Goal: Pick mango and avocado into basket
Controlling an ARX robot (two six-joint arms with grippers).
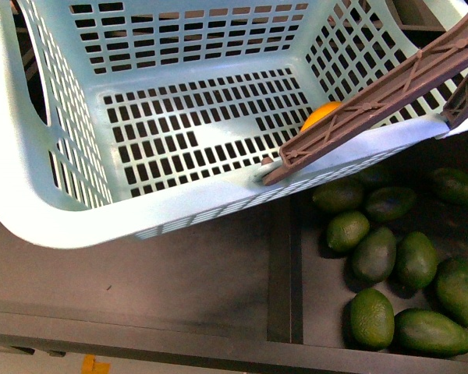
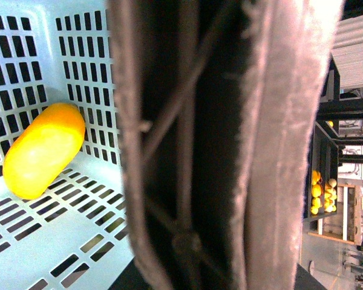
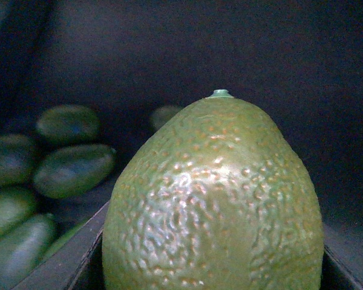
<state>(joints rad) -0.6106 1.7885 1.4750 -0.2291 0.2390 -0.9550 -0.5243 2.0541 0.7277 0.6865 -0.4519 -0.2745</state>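
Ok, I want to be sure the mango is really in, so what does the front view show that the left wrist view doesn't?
Only the front view shows the loose avocados in the dark bin beside the basket, none of them inside it. Only the left wrist view shows the whole mango, lying on the basket floor against a wall, plus distant yellow fruit. Both show the basket, its brown handle and the mango, though from the front it is just an orange sliver behind the handle.

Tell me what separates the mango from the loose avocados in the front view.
The brown handle and the side wall of the basket stand between the mango and the avocados lying outside it, as the front view shows.
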